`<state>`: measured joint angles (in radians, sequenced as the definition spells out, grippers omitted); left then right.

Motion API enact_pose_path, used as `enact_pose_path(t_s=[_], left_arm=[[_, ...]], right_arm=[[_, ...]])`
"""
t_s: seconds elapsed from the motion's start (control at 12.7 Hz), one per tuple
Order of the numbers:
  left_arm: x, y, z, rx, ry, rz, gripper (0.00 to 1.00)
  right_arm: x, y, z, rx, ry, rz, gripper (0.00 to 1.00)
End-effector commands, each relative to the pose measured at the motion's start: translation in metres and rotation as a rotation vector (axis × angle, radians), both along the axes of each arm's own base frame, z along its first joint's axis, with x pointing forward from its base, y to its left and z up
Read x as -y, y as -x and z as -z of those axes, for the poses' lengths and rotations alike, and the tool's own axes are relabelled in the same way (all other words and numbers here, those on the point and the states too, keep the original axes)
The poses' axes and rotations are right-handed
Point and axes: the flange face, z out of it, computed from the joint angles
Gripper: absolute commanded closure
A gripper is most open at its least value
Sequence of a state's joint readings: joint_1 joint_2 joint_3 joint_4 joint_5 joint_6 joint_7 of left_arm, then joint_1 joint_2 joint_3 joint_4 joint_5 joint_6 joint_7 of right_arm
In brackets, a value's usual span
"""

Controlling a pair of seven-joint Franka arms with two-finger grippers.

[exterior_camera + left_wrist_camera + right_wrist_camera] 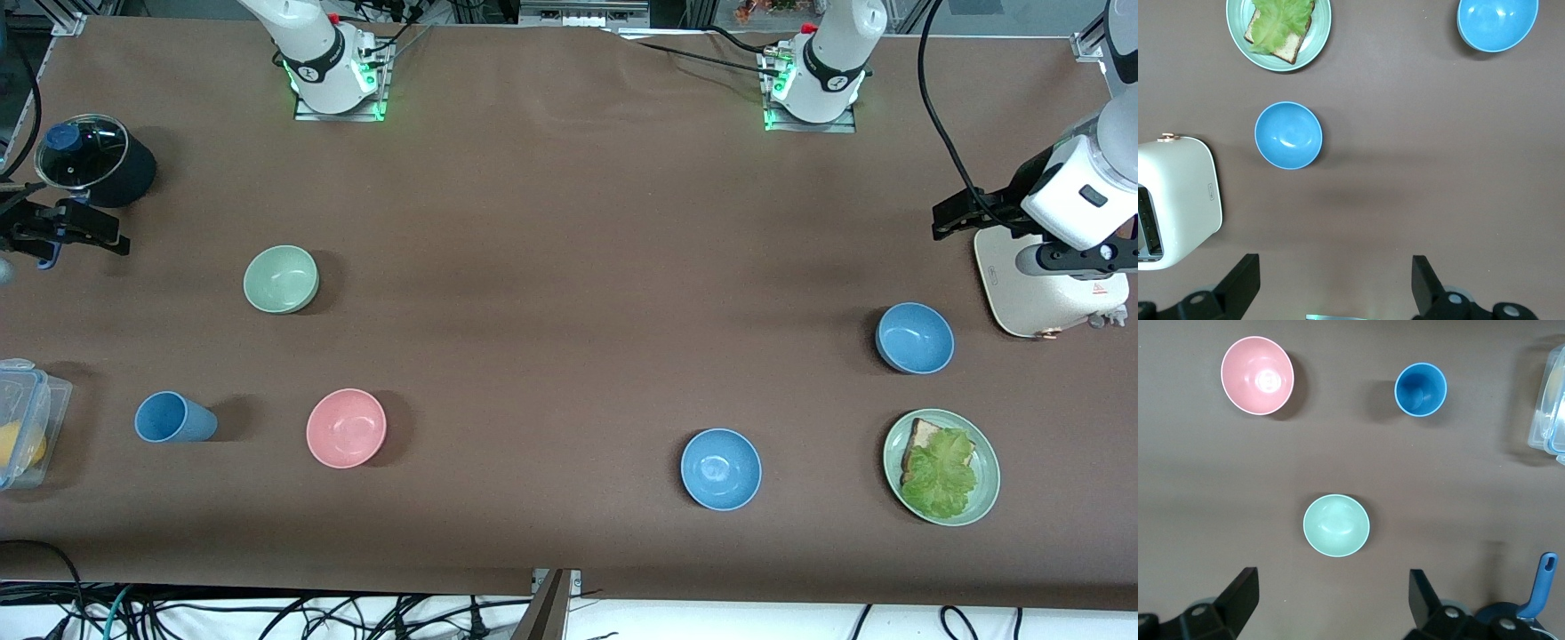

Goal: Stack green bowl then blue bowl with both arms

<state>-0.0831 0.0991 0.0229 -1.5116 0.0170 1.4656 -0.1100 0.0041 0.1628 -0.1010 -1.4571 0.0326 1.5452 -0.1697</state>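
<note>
The pale green bowl point(281, 279) sits upright and empty toward the right arm's end of the table; it also shows in the right wrist view point(1336, 525). One blue bowl point(914, 338) stands next to the toaster, and a second blue bowl point(721, 468) lies nearer the front camera; both show in the left wrist view point(1288, 135) point(1497, 23). My right gripper point(80, 233) point(1331, 600) is open and empty, over the table beside the black pot. My left gripper point(965, 213) point(1331, 280) is open and empty, over the table beside the toaster.
A pink bowl point(346, 428) and a blue cup point(173, 418) stand nearer the front camera than the green bowl. A clear container point(22, 427) and a lidded black pot point(89, 160) sit at the right arm's end. A white toaster point(1049, 284) and a plate point(987, 498) of toast and lettuce sit at the left arm's end.
</note>
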Motion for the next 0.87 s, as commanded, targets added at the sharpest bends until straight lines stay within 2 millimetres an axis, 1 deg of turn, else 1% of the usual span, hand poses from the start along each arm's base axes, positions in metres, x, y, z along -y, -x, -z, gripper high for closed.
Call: enact_pose_path(t_s=[0.0,0.32,0.79], left_arm=[[0.0027,0.0030,-0.0086,-0.002,0.026,-0.005,0.00],[0.0110,0.0036,-0.0086,-0.003,0.027,0.008,0.00],[0.0108,0.0036,-0.0086,-0.002,0.025,0.009,0.00]], right_arm=[[0.0006,-0.0016,-0.0049,0.008,0.017,0.008,0.01],[0.0007,-0.0018,-0.0050,0.010,0.017,0.006,0.01],[0.0015,-0.0020,-0.0058,0.013,0.017,0.009,0.01]])
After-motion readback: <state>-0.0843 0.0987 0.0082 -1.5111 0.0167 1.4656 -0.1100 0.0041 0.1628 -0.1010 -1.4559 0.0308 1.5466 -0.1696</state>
